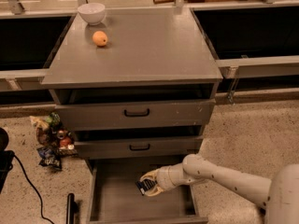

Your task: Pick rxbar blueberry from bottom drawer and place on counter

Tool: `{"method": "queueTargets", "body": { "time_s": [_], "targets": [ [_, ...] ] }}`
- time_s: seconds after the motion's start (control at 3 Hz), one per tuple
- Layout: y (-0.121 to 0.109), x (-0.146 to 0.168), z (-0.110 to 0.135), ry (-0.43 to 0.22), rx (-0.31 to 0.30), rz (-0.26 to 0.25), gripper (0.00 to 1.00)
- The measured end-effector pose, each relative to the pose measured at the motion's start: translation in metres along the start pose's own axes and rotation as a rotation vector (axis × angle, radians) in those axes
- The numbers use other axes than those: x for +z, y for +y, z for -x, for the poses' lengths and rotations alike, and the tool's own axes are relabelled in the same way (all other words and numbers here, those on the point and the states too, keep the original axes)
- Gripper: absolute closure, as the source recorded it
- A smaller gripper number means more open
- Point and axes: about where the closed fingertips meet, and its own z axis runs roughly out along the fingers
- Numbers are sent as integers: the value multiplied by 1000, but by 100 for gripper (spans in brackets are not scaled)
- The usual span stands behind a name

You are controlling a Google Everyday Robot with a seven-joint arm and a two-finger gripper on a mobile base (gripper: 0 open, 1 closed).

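The bottom drawer [117, 202] is pulled open below the cabinet, a shallow grey tray with a plain floor. My gripper [148, 184] reaches into it from the right, over the middle of the floor. Its fingers are shut on the rxbar blueberry [145, 186], a small black wrapper with white print, held just above the drawer floor. The counter [145, 50] is the broad grey cabinet top above.
A white bowl [91, 12] and an orange fruit [99, 38] sit on the counter's back left. Two closed drawer fronts with black handles [137, 112] are above the open drawer. Colourful snack packets [51, 139] lie on the floor left. A black cable [25, 181] runs at far left.
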Motion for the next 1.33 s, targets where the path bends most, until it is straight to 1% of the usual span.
{"method": "queueTargets", "body": {
  "time_s": [0.33,0.67,1.0,1.33],
  "targets": [
    [-20,-22,57,25,-140,-7,100],
    [-31,-40,109,53,-264,8,100],
    [-31,-40,109,53,-264,8,100],
    [-45,-45,144,70,-352,46,100]
  ]
}}
